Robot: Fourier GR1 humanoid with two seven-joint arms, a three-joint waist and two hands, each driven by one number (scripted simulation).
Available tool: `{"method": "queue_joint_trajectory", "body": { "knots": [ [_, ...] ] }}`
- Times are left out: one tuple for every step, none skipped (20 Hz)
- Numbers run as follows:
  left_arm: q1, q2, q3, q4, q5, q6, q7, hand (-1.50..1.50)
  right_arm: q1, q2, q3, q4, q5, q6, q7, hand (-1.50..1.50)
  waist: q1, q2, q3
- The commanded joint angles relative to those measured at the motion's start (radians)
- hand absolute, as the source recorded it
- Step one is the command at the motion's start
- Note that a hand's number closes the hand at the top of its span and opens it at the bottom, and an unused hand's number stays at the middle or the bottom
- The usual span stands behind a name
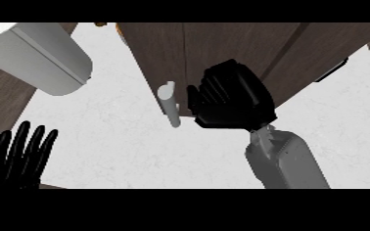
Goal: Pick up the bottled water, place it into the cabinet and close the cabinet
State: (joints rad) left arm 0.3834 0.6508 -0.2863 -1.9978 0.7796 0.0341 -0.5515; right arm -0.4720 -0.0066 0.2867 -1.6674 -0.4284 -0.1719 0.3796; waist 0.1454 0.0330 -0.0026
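While our right hand [231, 98], fingers curled, presses the dark brown wooden cabinet door [217, 49] beside its pale cylindrical handle [168, 103], we should push squarely; bottled water unseen, presumably inside; left hand [25, 154] rests open, near-left.

The robot's black right hand [233, 97] is raised near the middle of the head view, back toward the camera, its fingers [209, 89] lying close together, curled in toward the palm. Its grey forearm [288, 162] slopes up from the lower edge, right of centre, to a narrow wrist. The black left hand [22, 161] rests at the lower left edge, fingers spread and pointing up.
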Motion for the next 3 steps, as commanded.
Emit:
{"method": "queue_joint_trajectory", "body": {
  "knots": [
    [0.002,-0.002,0.009,-0.006,0.006,0.006,0.010,-1.50,-0.248,0.006,-0.053,0.262,-0.047,-0.073,-0.045,1.50,-0.011,-0.005,0.002],
    [0.007,0.005,0.015,0.012,0.022,-0.027,0.007,-1.50,-0.292,0.006,-0.061,0.317,-0.081,-0.071,-0.062,1.50,-0.010,-0.004,0.001],
    [0.012,0.005,0.010,-0.005,-0.001,-0.010,0.006,-1.50,-0.345,0.006,-0.073,0.365,-0.095,-0.092,-0.059,1.50,-0.019,-0.009,0.002]
  ]
}}
